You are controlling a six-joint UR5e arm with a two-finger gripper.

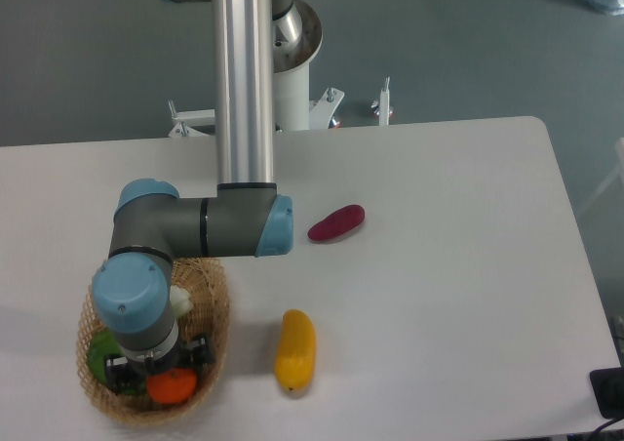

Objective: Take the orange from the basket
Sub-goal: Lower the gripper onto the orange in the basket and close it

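Orange (172,387), small, round and bright-skinned: you'll find it at the near side of the oval tan wicker basket (218,316), at the table's front-left corner. Only its lower half shows; the arm's wrist covers the top.

Overhead camera, the only view you have:
- Gripper (160,375) sits low inside the basket, directly over the orange. You see black gripper parts on either side of the fruit, left and right, close against it. The wrist blocks the fingertips, so you cannot tell how far apart the fingers stand or whether they have hold of the orange.
- Green rounded item (98,357) lies in the basket just left of the orange, partly under the gripper body.
- Pale whitish item (180,299) peeks out behind the wrist, toward the basket's far side.
- Elongated yellow-orange fruit (294,349) lies on the white table (439,265), to the right of the basket, apart from it.
- Dark red oblong vegetable (336,222) lies farther back, near the arm's elbow joint, well apart from the basket.
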